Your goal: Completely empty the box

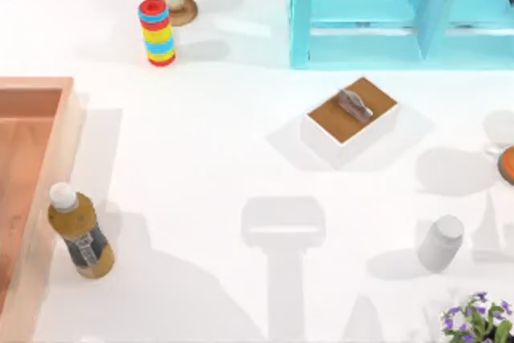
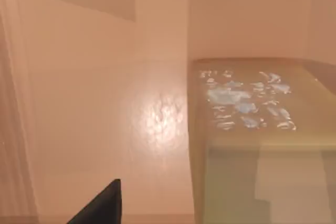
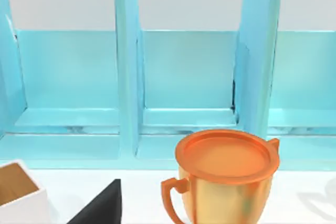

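White tabletop surrounds your box [image 1: 32, 198], its floor not yet bare, a bottle [image 1: 80, 232] standing just outside, probably lifted out. Your left gripper's camera faces a yellowish block [image 2: 257, 140] inside salmon walls; you cannot tell either gripper's grip.

No text, brand, number or sign can be read anywhere. The one label in sight is a dark band around the amber bottle [image 1: 79, 233] with the white cap, standing at about 8 o'clock on the table in the top view, just beside the wall of the box [image 1: 48, 198]; whatever is printed on it is too small and blurred to make out. The white bottle [image 1: 440, 242] at about 4 o'clock carries no legible marking, nor does the small white box with the brown top [image 1: 352, 120] at about 2 o'clock
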